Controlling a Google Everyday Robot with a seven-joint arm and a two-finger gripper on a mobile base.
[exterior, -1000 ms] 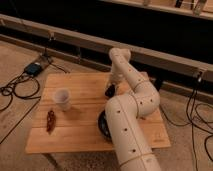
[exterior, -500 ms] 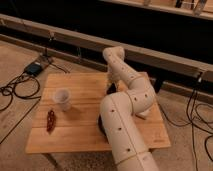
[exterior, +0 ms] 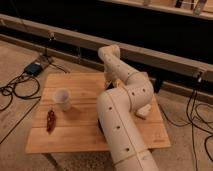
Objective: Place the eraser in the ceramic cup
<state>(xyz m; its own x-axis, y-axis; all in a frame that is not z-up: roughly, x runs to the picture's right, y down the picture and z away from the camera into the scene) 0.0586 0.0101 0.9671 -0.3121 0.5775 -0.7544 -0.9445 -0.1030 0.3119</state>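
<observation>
Swung left over the table (exterior: 75, 135), the arm carries its closed end effector (exterior: 109, 80) behind and to the right of the ceramic cup (exterior: 62, 99).

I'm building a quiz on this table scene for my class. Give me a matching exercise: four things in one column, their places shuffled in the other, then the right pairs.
Things:
1. cup
2. red-brown item
3. blue box
4. gripper

Places:
A. on the table near its front left corner
B. low over the far middle of the table, at the end of the white arm
C. upright on the left part of the table
D. on the floor beyond the table's left end, among cables

Pairs: 1-C, 2-A, 3-D, 4-B
</observation>
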